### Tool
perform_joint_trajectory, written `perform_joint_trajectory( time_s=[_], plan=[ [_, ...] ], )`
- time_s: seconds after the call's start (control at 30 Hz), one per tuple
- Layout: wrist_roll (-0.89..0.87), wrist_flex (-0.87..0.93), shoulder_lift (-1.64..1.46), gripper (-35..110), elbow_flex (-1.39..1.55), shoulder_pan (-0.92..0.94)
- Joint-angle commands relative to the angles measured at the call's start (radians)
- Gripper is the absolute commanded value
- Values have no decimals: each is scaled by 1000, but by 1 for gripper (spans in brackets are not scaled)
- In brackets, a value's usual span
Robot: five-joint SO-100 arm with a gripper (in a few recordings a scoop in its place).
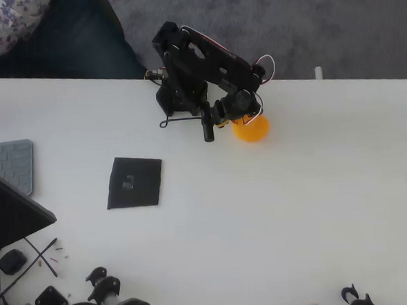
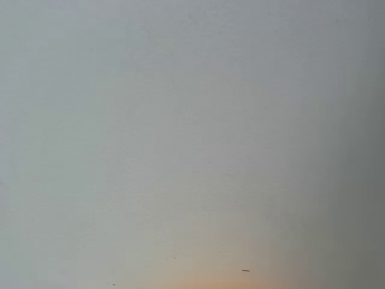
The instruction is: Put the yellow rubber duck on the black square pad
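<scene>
Black arm links (image 1: 198, 63), the parts nearest the overhead camera, rise from a base clamped at the far edge of the white counter (image 1: 296, 202) and fold down toward the gripper (image 1: 230, 117). Red and white wires loop beside the upper link. Arm parts cover the fingers from above, so it cannot be told whether they stand wide, narrow, or closed on anything. Directly against the gripper's right side in the overhead view lies the yellow rubber duck (image 1: 252, 128), a smooth, rounded, yellow-orange blob; its left portion is hidden under the gripper, and no beak can be made out. Well apart to the left, the black square pad (image 1: 135, 181) lies flat on the counter, thin and matte, with a small greyish mark near its centre. Farther left, a grey keyboard (image 1: 12, 164) and a dark laptop corner (image 1: 10, 216) are both cut off by the picture edge. Small black parts and thin rods (image 1: 40, 256) are scattered along the lower left edge. Beyond the counter, grey carpet (image 1: 306, 22) and a person's patterned sleeve (image 1: 5, 23) appear. Wrist view: smooth pale counter surface (image 2: 180, 120), blurred, with a faint orange glow (image 2: 204, 280) at the bottom edge.
</scene>
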State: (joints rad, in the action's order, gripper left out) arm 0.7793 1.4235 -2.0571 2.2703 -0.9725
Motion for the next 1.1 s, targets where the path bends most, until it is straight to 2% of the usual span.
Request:
perform_joint_trajectory(
  time_s=[0.0,0.3,0.53,0.67,1.07],
  plan=[
    [20,20,-15,42,-3,-11],
    [15,17,-15,42,-9,-5],
    [5,-189,12,28,6,-3],
    [5,-250,97,26,5,-11],
    [2,-258,176,26,-38,-107]
  ],
)
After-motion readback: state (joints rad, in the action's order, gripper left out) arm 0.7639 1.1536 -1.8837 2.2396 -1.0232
